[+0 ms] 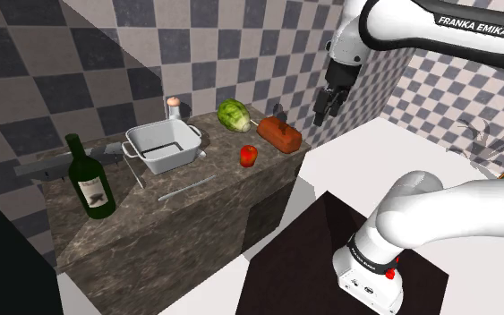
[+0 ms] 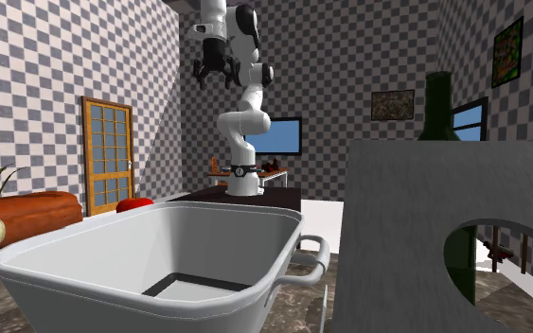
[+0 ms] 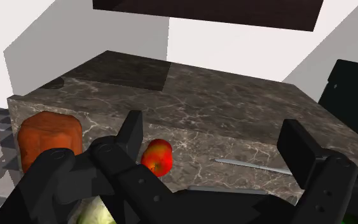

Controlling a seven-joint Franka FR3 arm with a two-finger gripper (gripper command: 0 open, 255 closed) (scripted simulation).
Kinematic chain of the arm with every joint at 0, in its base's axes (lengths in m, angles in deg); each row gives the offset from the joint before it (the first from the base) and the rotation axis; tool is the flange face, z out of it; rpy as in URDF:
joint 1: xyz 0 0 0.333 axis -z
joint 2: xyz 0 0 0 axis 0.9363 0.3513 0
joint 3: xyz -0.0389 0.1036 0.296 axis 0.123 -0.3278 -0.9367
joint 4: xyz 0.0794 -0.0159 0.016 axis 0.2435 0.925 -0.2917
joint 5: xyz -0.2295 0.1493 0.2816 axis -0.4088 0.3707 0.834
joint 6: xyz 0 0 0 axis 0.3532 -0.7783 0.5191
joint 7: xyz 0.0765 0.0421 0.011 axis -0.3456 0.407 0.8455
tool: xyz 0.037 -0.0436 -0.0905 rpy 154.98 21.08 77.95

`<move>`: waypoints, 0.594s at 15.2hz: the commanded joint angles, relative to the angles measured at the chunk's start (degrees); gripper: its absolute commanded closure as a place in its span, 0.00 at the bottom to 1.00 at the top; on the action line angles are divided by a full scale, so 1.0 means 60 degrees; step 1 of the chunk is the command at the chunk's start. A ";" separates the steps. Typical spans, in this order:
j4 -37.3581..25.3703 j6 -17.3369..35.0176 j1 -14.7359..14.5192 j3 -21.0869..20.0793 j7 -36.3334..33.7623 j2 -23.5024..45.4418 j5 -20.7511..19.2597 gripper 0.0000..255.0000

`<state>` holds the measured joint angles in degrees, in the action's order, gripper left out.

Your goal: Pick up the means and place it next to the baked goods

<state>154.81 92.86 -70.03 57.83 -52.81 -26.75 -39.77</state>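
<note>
Currently the gripper (image 1: 323, 114) hangs in the air, well apart from the white pan (image 1: 174, 159) and out past the counter (image 1: 227, 192) end that lies to the pan's right in the shoulder view. Its fingers are spread wide with nothing between them.

The thin grey utensil (image 1: 187, 189), taken as the task's item, lies flat on the marble. It sits just in front of the pan without touching it, between the pan and the counter's front edge, with bare stone around it.

The brown loaf (image 1: 279, 134) sits right of the pan, near the end edge. The red apple (image 1: 248, 155) sits right of the pan too, nearer the front, with open marble beside it. The green bottle (image 1: 89, 179) stands upright left of the pan.
</note>
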 commanded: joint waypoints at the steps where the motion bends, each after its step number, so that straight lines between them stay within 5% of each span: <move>1: 0.0000 0.0000 0.0000 0.0000 0.0000 0.0000 0.0000 0.00; 9: 0.0207 0.2582 -0.0703 0.0597 0.2084 0.2259 -0.0242 0.00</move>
<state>156.10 106.38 -73.63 61.08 -41.91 -15.01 -41.18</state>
